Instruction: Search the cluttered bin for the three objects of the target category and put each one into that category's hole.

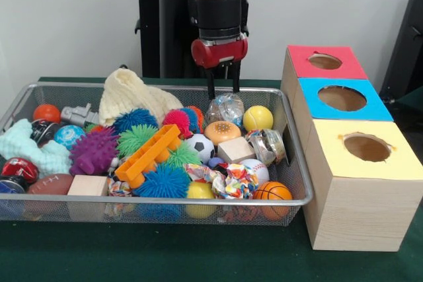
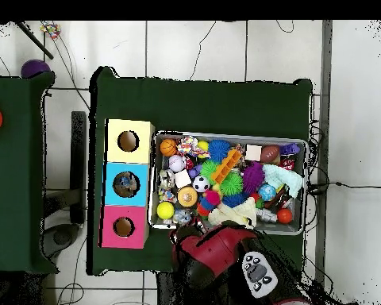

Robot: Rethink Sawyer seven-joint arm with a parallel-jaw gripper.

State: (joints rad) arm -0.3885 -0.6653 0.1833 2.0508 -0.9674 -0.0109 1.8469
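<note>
My claw point(image 1: 223, 88) hangs over the far side of the wire bin point(image 1: 295, 156), its two black fingers point(image 1: 211, 86) spread apart and holding nothing, tips just above a clear crinkled ball point(image 1: 225, 108). The overhead view hides the claw entirely beneath my red arm point(image 2: 213, 252); only the front view shows it.

The front view shows the three-coloured box point(image 1: 344, 203) standing just right of the bin on the green bench point(image 1: 165, 255), with a red hole point(image 1: 324, 61) farthest, a blue hole point(image 1: 342, 98) in the middle and a yellow hole point(image 1: 367, 147) nearest. From this angle I cannot see inside any hole. The overhead view looks straight down them: something pale and mottled lies inside the blue one point(image 2: 125, 184); the other two appear dark.

In the bin, a yellow ball point(image 1: 258, 118) sits just right of the clear ball, a soccer ball point(image 1: 199, 146) lies near the middle, and a small basketball point(image 1: 272, 191) rests at the near right corner. An orange ladder-shaped block point(image 1: 147, 154) lies tilted across spiky balls. A cream knitted item point(image 1: 129, 96) covers part of the far side. Items beneath the top layer are hidden in both views.
</note>
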